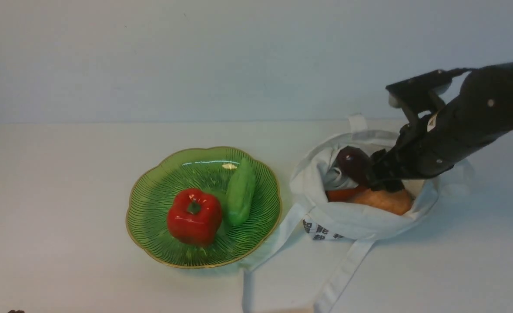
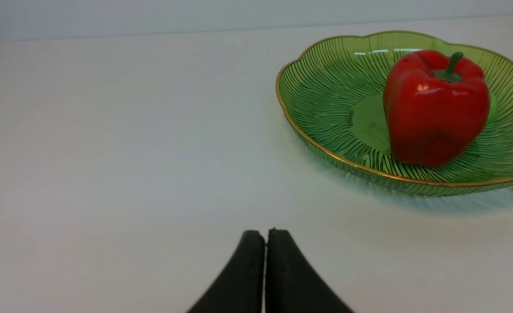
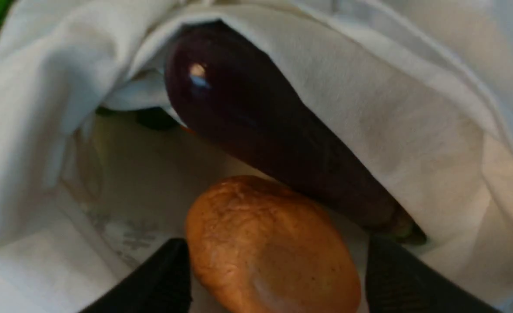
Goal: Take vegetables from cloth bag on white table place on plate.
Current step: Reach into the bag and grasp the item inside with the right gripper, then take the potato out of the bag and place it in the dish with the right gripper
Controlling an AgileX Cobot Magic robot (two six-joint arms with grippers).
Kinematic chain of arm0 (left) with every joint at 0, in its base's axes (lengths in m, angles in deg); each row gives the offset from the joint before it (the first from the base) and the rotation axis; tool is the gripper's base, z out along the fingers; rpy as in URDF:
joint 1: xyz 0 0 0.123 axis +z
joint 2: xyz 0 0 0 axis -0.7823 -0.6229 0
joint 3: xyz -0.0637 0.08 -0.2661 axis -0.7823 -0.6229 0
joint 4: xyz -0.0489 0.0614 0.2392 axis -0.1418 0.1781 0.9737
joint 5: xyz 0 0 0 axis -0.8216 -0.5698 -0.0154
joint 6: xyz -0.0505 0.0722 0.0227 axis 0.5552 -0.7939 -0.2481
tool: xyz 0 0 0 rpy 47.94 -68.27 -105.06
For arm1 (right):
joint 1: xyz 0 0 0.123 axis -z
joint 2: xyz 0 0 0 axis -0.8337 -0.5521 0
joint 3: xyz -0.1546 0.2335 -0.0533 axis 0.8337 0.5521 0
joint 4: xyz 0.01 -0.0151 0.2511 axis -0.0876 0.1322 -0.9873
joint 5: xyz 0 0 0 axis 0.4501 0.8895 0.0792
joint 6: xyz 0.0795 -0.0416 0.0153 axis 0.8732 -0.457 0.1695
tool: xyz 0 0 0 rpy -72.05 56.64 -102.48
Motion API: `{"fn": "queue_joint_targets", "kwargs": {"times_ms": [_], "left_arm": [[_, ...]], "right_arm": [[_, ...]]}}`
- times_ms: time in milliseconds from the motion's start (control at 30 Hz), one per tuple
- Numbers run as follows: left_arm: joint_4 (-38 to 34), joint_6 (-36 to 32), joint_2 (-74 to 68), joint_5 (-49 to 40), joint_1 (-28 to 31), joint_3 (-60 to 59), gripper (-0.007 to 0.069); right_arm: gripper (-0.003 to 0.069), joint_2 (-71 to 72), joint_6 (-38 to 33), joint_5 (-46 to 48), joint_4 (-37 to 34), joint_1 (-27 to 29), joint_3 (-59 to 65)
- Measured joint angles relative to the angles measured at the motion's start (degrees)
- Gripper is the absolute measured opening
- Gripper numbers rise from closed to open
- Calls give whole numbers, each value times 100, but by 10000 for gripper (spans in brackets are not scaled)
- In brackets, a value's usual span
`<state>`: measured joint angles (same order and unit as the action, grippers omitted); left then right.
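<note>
Both fingers of right claw flank potato | front view hides this

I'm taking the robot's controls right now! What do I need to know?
Left gripper: shut, empty, over the white table near the plate.
Right gripper: open inside the cloth bag, one finger on either side of the potato, not yet closed.
Done: red bell pepper and long green vegetable lie on the plate.
Left: potato, aubergine and carrot are in the bag and must go onto the plate. Closing on the potato looks like the next step.
</note>
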<state>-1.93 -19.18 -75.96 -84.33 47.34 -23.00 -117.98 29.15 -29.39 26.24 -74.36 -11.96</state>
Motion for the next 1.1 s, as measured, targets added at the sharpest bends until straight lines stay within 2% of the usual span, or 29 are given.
{"fn": "queue_joint_targets", "kwargs": {"times_ms": [33,67,267,400,433,467,500,733,967,1100], "left_arm": [[0,0,0,0,0,0,-8],[0,0,0,0,0,0,-8],[0,0,0,0,0,0,-8],[0,0,0,0,0,0,-8],[0,0,0,0,0,0,-8],[0,0,0,0,0,0,-8],[0,0,0,0,0,0,-8],[0,0,0,0,0,0,-8],[0,0,0,0,0,0,-8],[0,0,0,0,0,0,-8]], "right_arm": [[580,-133,28,-19,74,0,0],[601,-206,39,-25,106,0,0],[632,-459,59,-72,182,-3,0],[596,-509,116,-77,182,-8,-4],[538,-521,121,-77,182,-9,-4],[519,-521,121,-77,190,-9,-4],[469,-521,128,-84,205,-9,-4],[469,-387,221,2,264,-13,-4],[469,715,295,87,239,-13,-4],[469,1379,41,-89,-281,-13,-4]]}}
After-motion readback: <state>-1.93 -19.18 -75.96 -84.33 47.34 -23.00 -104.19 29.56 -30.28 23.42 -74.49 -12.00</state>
